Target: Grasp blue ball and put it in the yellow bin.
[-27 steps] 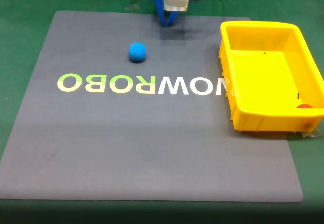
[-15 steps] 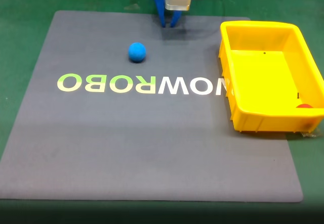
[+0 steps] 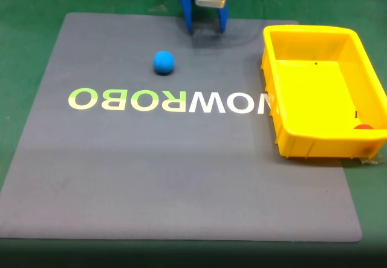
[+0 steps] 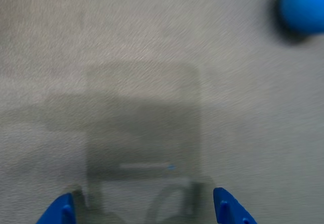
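Note:
The blue ball rests on the grey mat, above the printed letters. In the wrist view the blue ball sits at the top right corner. My blue gripper hangs at the mat's far edge, right of and beyond the ball, with its fingers spread apart and nothing between them. In the wrist view the fingertips show at the bottom edge with the gripper open. The yellow bin stands at the right edge of the mat.
A small red-orange object lies in the bin's near right corner. Green table surface surrounds the mat. Pale lettering runs across the mat's middle.
The gripper's fingers, close together before, have spread open, and the gripper has risen slightly. The ball and bin have not moved.

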Robot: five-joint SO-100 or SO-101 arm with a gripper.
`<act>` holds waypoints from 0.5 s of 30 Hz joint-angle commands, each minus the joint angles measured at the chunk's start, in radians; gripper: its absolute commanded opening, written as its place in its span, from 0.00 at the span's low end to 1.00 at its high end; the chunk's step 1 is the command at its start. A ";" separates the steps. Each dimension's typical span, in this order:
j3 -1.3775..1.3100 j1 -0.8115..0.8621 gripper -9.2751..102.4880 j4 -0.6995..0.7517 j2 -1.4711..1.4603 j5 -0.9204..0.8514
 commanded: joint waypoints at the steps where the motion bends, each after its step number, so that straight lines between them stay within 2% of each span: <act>1: -0.124 0.044 0.37 -0.098 -0.126 -0.026; 15: -0.403 0.179 0.37 -0.434 -0.744 -0.067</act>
